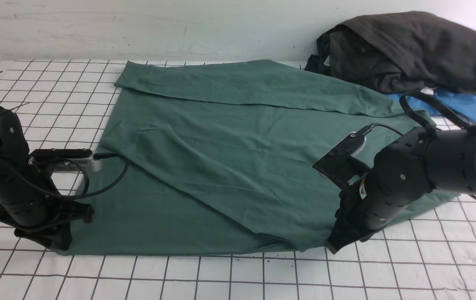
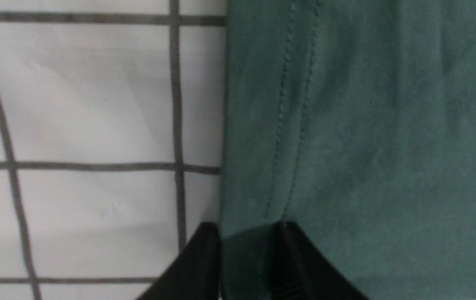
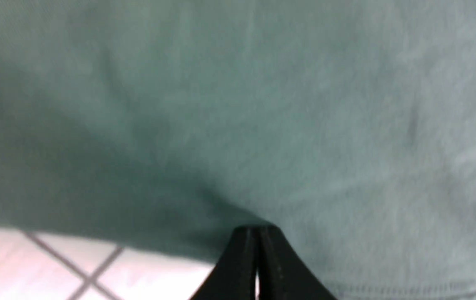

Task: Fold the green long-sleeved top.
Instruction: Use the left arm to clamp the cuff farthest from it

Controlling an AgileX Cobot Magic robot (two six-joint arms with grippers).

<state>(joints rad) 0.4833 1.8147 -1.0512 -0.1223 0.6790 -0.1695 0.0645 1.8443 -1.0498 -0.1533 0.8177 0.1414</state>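
Taking hold of the near hem (image 2: 292,104) of the green long-sleeved top (image 1: 221,166) at its two ends, both grippers stand low on the gridded table (image 1: 263,275). The left gripper (image 2: 245,228) has the stitched corner of the cloth between its fingers, still closing on it just where the fabric meets bare table. The right gripper (image 3: 256,230) has its fingers pressed together, and the cloth puckers toward their tips, so I judge that it nips a thin fold of the same hem. Two holds set well apart like this should let the edge rise straight, without sagging, for a fold away from the robot. The top lies flat in the middle of the table, with one sleeve (image 1: 242,83) already laid across its far side. Behind it, at the far right, a dark grey garment (image 1: 413,46) sits heaped on a blue garment (image 1: 467,108), just beside the top's far shoulder.
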